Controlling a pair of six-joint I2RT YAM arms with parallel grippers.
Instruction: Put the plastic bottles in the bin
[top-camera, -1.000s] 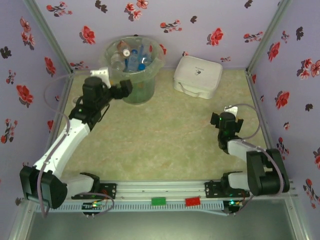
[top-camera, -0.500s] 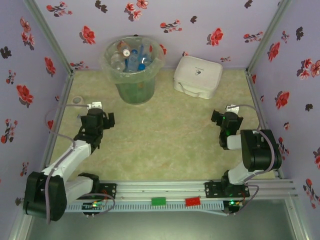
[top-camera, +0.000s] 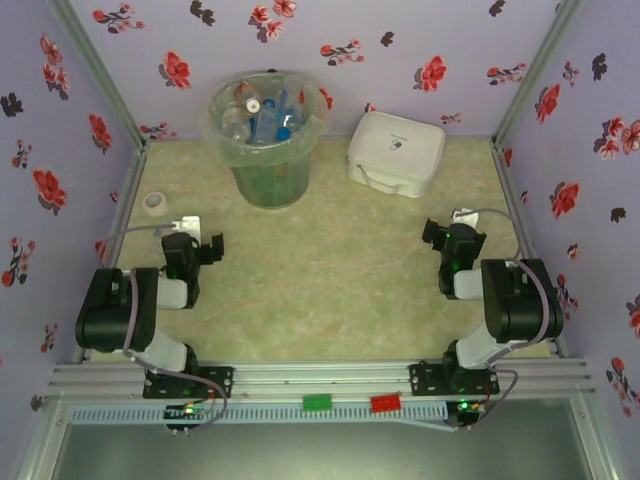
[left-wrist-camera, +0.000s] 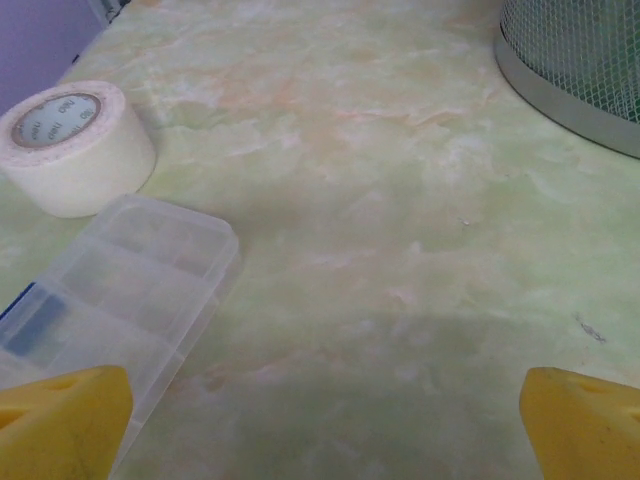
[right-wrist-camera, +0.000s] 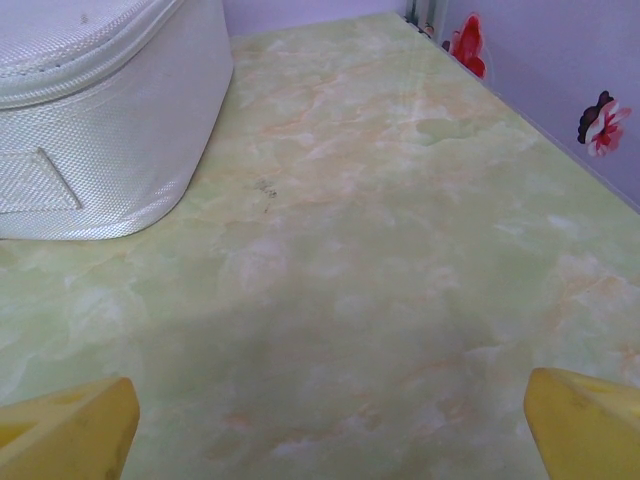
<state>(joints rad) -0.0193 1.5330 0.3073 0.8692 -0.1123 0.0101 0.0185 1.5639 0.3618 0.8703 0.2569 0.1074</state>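
Left gripper (left-wrist-camera: 322, 420) spread, round translucent bin (top-camera: 270, 182)

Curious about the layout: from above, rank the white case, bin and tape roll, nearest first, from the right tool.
From the right tool:
1. white case, just ahead, back right.
2. bin, back left.
3. tape roll, far left edge.

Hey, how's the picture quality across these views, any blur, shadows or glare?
Top external: even, soft light, no harsh glare; the bottles in the bin look slightly fuzzy. Left wrist: tape roll crisp, yellow fingertips blurred, faint shadow on the table near them. Right wrist: white case weave sharp, fingertips soft.
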